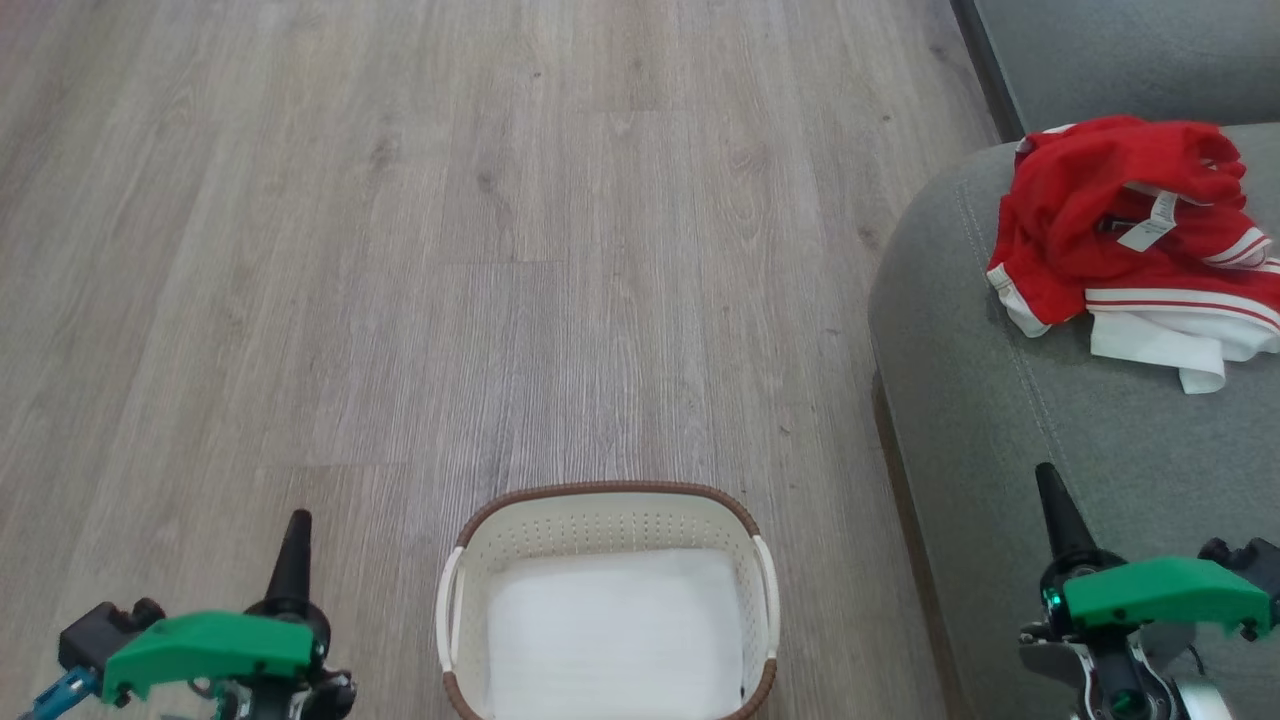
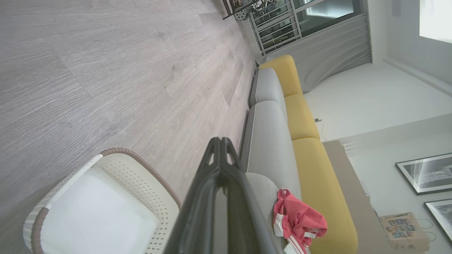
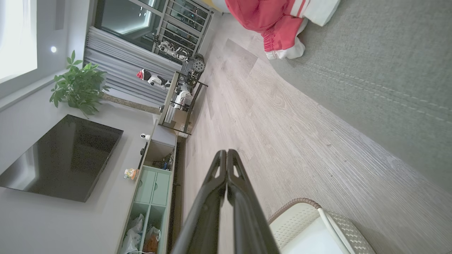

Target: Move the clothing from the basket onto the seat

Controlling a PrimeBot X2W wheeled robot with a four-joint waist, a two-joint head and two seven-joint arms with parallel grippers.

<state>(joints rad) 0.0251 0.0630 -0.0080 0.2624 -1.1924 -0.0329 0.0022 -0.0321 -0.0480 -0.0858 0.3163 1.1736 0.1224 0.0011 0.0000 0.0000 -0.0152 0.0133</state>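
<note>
red clothing (image 1: 1120, 230) lies heaped on the seat (image 1: 1000, 420) near its rounded corner; the basket (image 1: 610, 495) shows a bare white bottom. left gripper (image 1: 297, 530) and right gripper (image 1: 1050, 490) are pinched closed, empty. the shiny heap, seemingly both garments, might slide off the edge.

The bottom edge of my head view cuts off the near end of the basket (image 1: 610, 488), so that stretch of its rim is lost to me. The clothing (image 1: 1110, 220) runs past the right edge there, and the print on its small white label (image 1: 1150, 222) is too small to read. The seat (image 1: 960, 330) leaves that picture at the right and at the bottom. In my left wrist view my left pincer (image 2: 220, 140) covers part of the seat's rounded corner and of the basket's wall. In my right wrist view the top edge crops the clothing, and my right pincer (image 3: 226, 152) hides part of the basket.
</note>
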